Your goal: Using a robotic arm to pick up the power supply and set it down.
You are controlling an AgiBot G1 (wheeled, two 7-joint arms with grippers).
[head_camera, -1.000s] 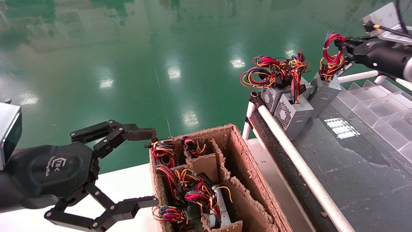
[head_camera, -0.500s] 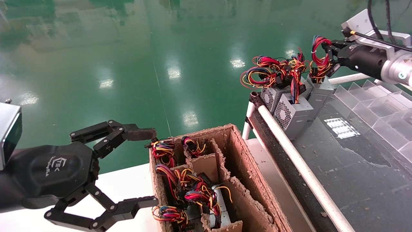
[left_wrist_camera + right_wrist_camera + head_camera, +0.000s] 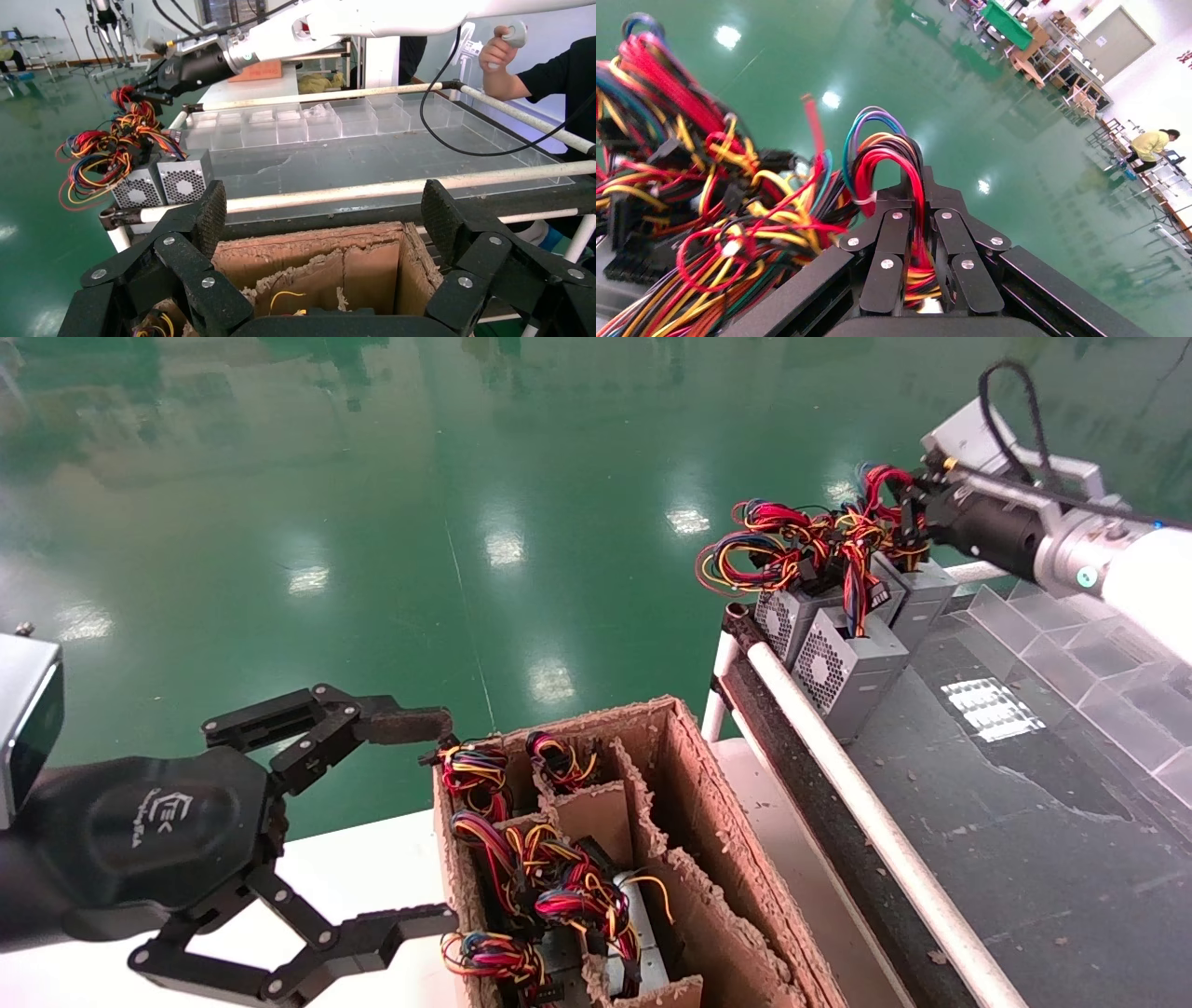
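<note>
Clamping the power supply [image 3: 922, 596] by its red and yellow wire bundle [image 3: 914, 210], pinched between shut jaws, the right gripper [image 3: 911, 514] holds it just beside two grey boxes [image 3: 824, 631] on the tabletop [image 3: 1015, 822], while the left gripper [image 3: 410, 822], jaws apart, straddles the cardboard box [image 3: 689, 840] edge.

The cardboard box [image 3: 689, 859] serves as landmark. In its left compartments lie several wired units [image 3: 559, 896]. To its left, just beside its wall, hangs the left gripper [image 3: 410, 822], fingers spread. To its right runs the railed table [image 3: 1024, 822]. On that table's far corner, behind and right of the box, two power supplies [image 3: 824, 640] stand side by side; the power supply [image 3: 927, 598] stands touching them on their right, its wires pinched by the robotic arm [image 3: 908, 514].
</note>
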